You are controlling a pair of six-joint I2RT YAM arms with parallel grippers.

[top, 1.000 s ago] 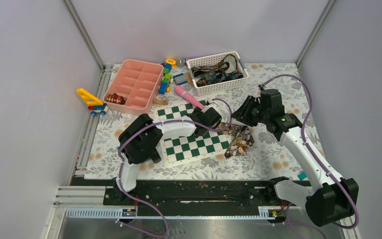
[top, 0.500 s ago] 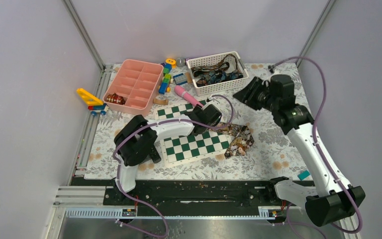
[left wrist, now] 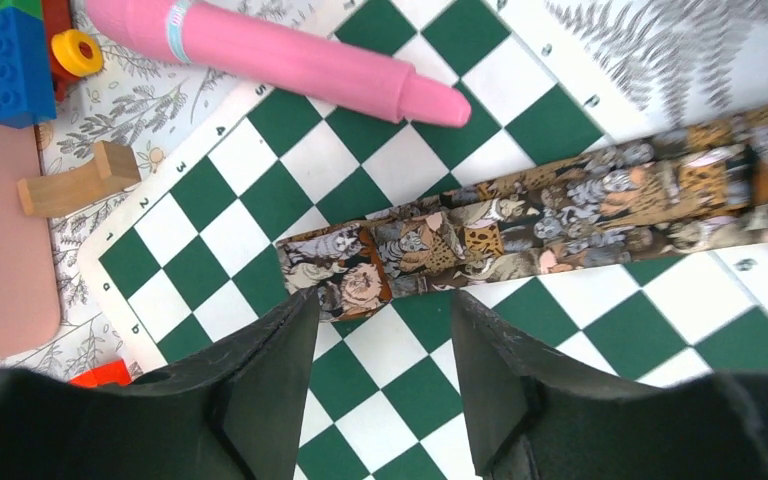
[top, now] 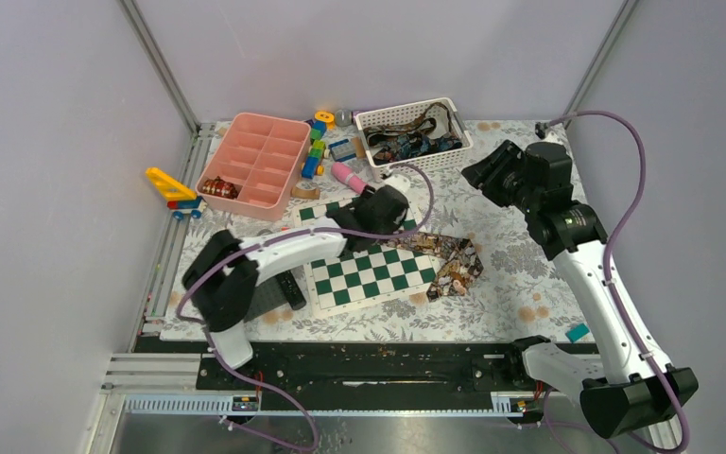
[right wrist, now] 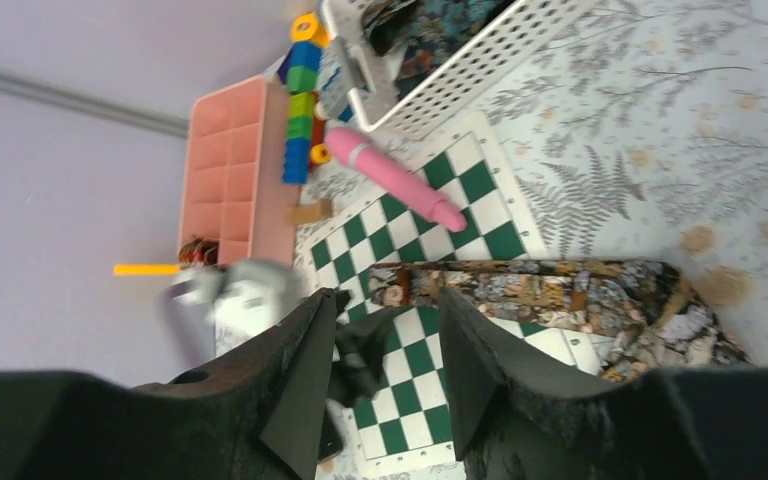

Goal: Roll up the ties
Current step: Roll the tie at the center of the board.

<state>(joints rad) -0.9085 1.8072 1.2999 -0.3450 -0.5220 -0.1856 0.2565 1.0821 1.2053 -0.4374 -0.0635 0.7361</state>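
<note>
Lying across the green-and-white chessboard (left wrist: 560, 115), the long brown cat-patterned fabric necktie (left wrist: 560, 215) is stretched from its narrow end, just at 12 o'clock of the parted, empty left jaws, toward 2 o'clock. The right jaws, likewise parted and empty, are held well apart.

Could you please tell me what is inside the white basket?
Patterned ties lie heaped in the white basket, in blue, brown and tan. Their number, and anything beneath them, cannot be seen because the top ones cover the rest.
</note>
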